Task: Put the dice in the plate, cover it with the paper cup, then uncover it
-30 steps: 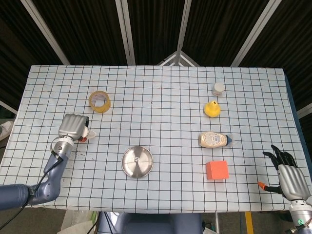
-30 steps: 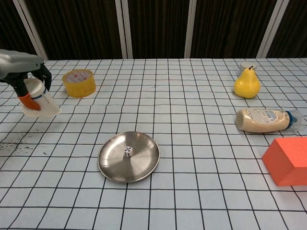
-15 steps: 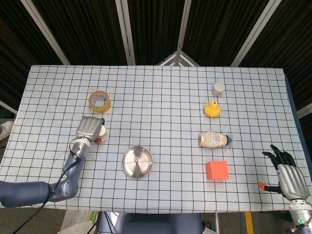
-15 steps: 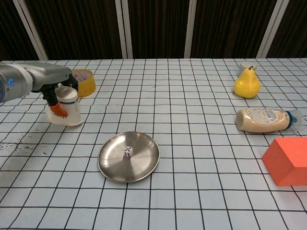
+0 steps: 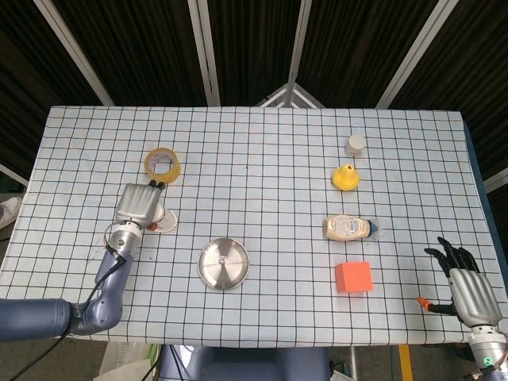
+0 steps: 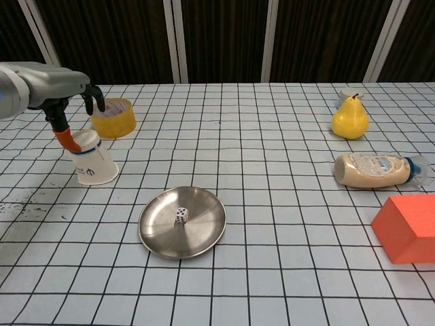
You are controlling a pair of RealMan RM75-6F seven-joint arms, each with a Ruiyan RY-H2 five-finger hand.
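Right hand [image 5: 467,286] hangs off the table's [image 6: 285,285] near right corner, fingers spread, holding nothing. Orange block [image 6: 408,227] sits near the right edge. Steel plate [image 6: 182,221] lies near the front edge, left of centre, with the dice [image 6: 181,215] in its middle, uncovered. Mayo bottle [image 6: 372,169] lies on its side behind the block. Paper cup [image 6: 91,158] is left of and behind the plate, mouth down, rim flat on the cloth. Left hand [image 6: 64,102] is above the cup with fingers apart; orange fingertip [image 6: 66,138] touches the cup's upturned base, no visible grasp. Yellow tape roll [image 6: 113,117] sits just behind the hand. Pear [image 6: 350,117] stands toward the far right, with a small white jar [image 5: 356,144] behind it
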